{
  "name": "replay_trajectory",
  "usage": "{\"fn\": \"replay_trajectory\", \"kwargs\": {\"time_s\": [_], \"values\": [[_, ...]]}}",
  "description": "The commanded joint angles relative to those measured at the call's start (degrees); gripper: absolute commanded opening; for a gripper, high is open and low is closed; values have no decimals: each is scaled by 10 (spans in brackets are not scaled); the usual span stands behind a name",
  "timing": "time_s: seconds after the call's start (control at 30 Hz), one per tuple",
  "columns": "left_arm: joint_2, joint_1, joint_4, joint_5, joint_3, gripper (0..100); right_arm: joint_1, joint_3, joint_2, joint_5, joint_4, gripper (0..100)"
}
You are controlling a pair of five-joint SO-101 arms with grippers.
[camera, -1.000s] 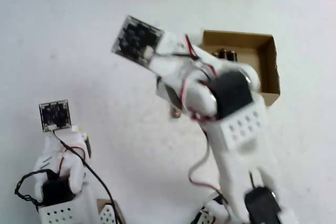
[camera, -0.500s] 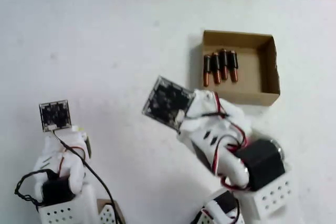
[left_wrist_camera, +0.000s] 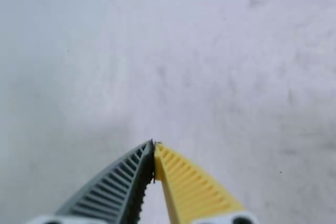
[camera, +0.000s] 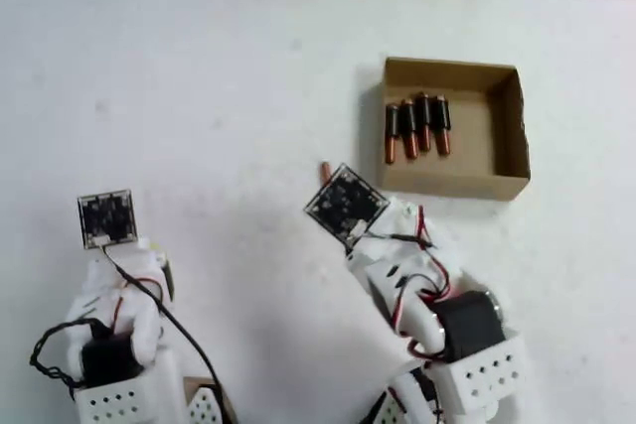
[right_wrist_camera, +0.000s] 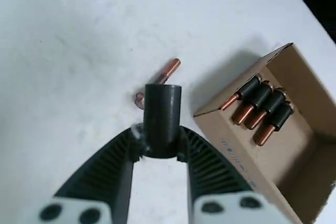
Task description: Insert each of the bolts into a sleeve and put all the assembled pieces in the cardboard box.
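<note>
My right gripper (right_wrist_camera: 159,138) is shut on a black sleeve (right_wrist_camera: 161,113), held upright between its fingers. Just beyond the sleeve a copper bolt (right_wrist_camera: 161,77) lies bare on the white table; from above the bolt (camera: 324,172) shows beside the right arm's camera board (camera: 346,204). The cardboard box (camera: 452,186) stands to the right of the bolt, with several assembled pieces (camera: 415,128) lined up in its left part. The right wrist view also takes in the box (right_wrist_camera: 231,129) and its pieces (right_wrist_camera: 260,108). My left gripper (left_wrist_camera: 154,149) is shut on nothing above bare table.
The left arm (camera: 114,295) sits folded at the near left corner and the right arm (camera: 427,295) at the near middle. A dark edge runs along the table's far side. Open white table lies between the arms and to the far left.
The right arm has drawn back from beside the box toward the near edge, uncovering the box's pieces and the loose bolt. The left arm has stayed still.
</note>
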Motion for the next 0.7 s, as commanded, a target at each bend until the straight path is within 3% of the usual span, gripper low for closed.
{"fn": "replay_trajectory", "kwargs": {"time_s": [0.0,0.2,0.3,0.67], "values": [[-5,-1,-20,-5,-2,22,10,61,-13,-10,-73,16],[-5,-1,-20,-5,-2,22,11,171,-10,-11,-182,16],[-5,-1,-20,-5,-2,22,12,204,-10,-48,-211,16],[-5,0,-20,-5,-1,22,12,286,-9,-78,-243,16]]}}
